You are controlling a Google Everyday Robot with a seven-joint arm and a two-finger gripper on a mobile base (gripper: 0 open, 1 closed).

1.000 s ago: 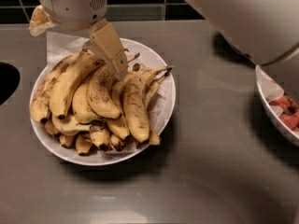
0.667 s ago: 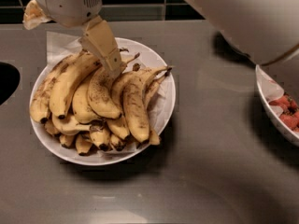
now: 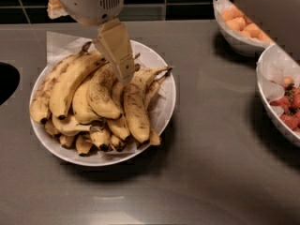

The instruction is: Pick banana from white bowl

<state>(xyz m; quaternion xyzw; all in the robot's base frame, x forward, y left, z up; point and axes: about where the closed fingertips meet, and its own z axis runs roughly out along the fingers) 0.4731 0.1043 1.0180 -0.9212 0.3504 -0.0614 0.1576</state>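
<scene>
The white bowl (image 3: pixel 165 108) is wide and shallow, lined with crumpled paper, and stands left of centre on the grey counter, piled with several bananas. The banana (image 3: pixel 71 84) is long, plump and mostly clean yellow. It lies on the left of the pile, black tip toward the front and thin stem toward the back. My gripper (image 3: pixel 125 77) hangs from its white wrist over the back of the bowl. Its cream tip hovers above the middle of the pile, just right of that banana, over speckled bananas. Nothing is lifted.
A white bowl of orange pieces (image 3: pixel 238 24) stands at the back right. A white bowl of red pieces (image 3: pixel 281 102) stands at the right edge. A dark sink opening (image 3: pixel 6 81) is at the left. A dark tiled wall runs along the back.
The gripper has shifted a little to the right over the pile. The arm has lifted out of the upper right, uncovering the bowl of orange pieces. The bananas have not moved.
</scene>
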